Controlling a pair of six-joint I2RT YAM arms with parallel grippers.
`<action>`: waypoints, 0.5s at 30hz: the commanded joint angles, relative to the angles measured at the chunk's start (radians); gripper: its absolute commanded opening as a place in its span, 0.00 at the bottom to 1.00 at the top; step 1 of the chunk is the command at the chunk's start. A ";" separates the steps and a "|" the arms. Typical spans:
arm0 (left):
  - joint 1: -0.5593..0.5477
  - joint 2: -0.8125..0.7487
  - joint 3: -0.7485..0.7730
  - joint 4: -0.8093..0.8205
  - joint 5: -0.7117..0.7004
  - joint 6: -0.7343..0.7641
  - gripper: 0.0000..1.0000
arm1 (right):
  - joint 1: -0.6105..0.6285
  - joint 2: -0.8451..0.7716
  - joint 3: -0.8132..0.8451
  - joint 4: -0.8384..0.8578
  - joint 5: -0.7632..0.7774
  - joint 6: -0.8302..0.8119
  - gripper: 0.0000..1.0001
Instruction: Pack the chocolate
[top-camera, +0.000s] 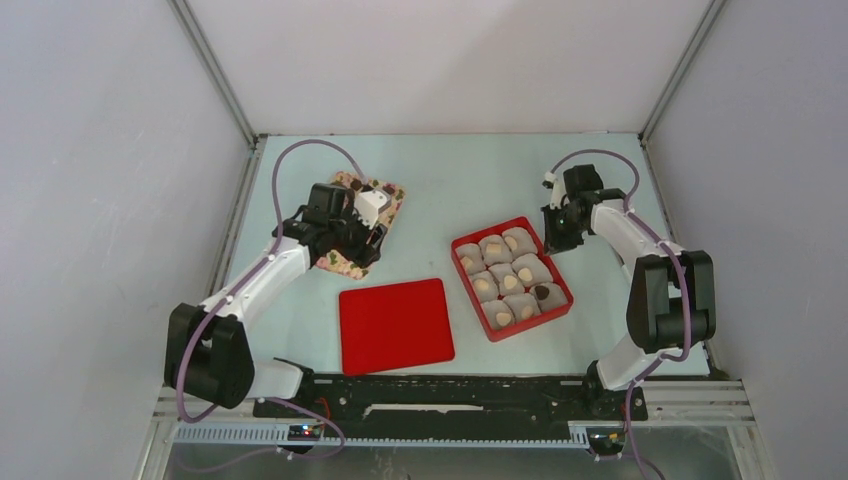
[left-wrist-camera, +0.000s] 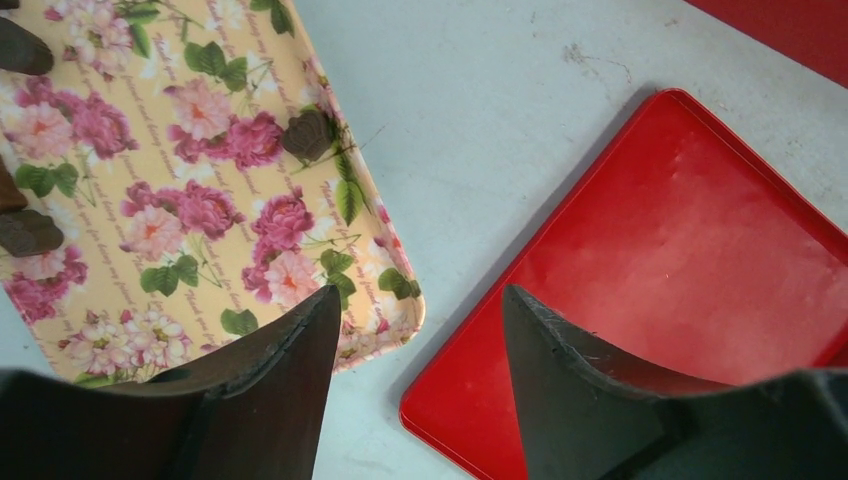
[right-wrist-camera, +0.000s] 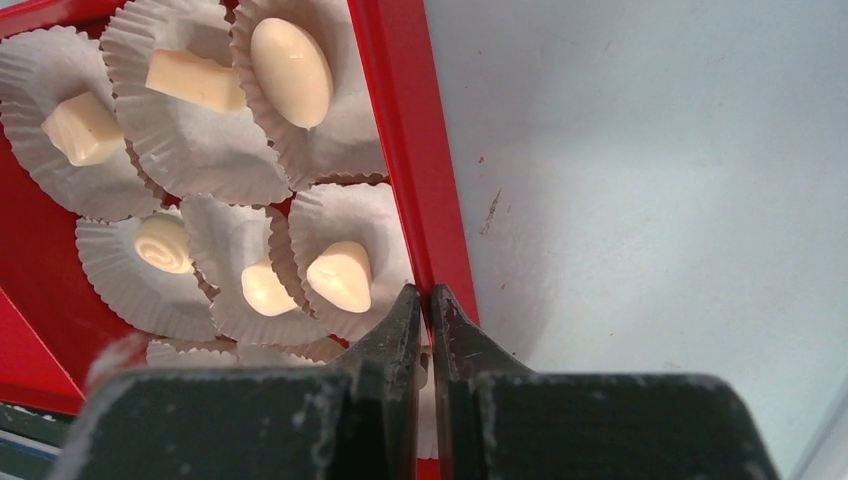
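Note:
Dark brown chocolate lumps lie on a floral tray, two more at its left edge. My left gripper hangs open and empty over the tray's near corner and the gap beside it. A red box holds paper cups with pale chocolate pieces and one dark piece. At the box's far right wall, my right gripper is shut and empty with the red rim just beside its tips; it shows in the top view.
A flat red lid lies between tray and box, its corner under my left gripper's right finger. Grey walls close in the table on three sides.

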 joint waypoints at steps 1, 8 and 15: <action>-0.003 -0.002 -0.015 -0.019 0.034 0.027 0.65 | -0.001 -0.044 0.004 0.001 -0.011 0.133 0.04; -0.003 -0.007 -0.006 -0.035 0.024 0.021 0.65 | 0.017 -0.013 0.007 -0.025 0.037 0.233 0.00; -0.003 0.017 0.011 -0.124 0.087 0.115 0.65 | 0.006 -0.004 0.008 -0.018 -0.036 0.213 0.07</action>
